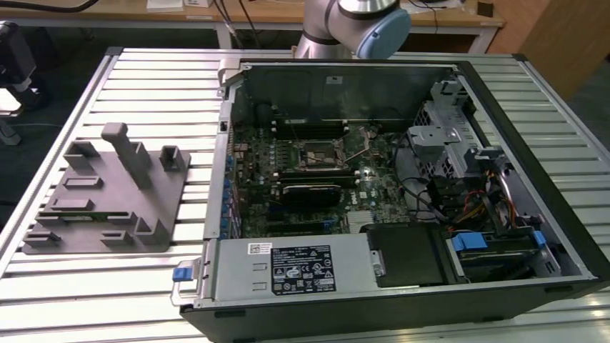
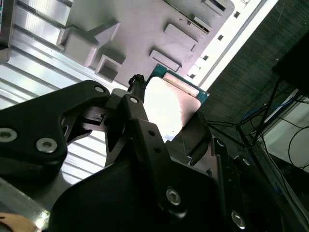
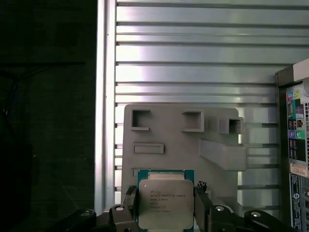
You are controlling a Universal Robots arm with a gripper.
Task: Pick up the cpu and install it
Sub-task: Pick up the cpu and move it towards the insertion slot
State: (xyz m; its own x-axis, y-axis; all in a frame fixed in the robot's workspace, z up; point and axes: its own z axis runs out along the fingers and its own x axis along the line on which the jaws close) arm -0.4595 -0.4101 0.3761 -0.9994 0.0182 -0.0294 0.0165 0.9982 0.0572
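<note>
- Gripper (image 3: pixel 165 191): clenched on the cpu (image 3: pixel 166 205). In the first wrist view, one black finger (image 3: pixel 130 198) bears on one edge of the chip and the other finger on the opposite edge.
- Cpu orientation: the metal top faces the first wrist camera, and a green board rim shows around it. In the second wrist view the cpu (image 2: pixel 171 108) appears as a bright plate between the same two fingers of the gripper (image 2: pixel 169 104).
- Cpu location: held in the claw, in front of the grey fixture plate (image 3: pixel 169 135) and clear of it. The plate's pegs and pockets (image 2: pixel 145 29) show beyond the chip.
- Fixture plate (image 1: pixel 105 193): lies flat on the slatted table (image 1: pixel 143 86), in the exterior view's left half.
- Computer case (image 1: pixel 533 214): open and lying on its side across the centre and the exterior view's right.
- Socket (image 1: pixel 324 153): a square frame on the board inside the case, near the frame's centre.
- Arm (image 1: pixel 348 25): visible at the upper middle of the exterior view, behind the case.
</note>
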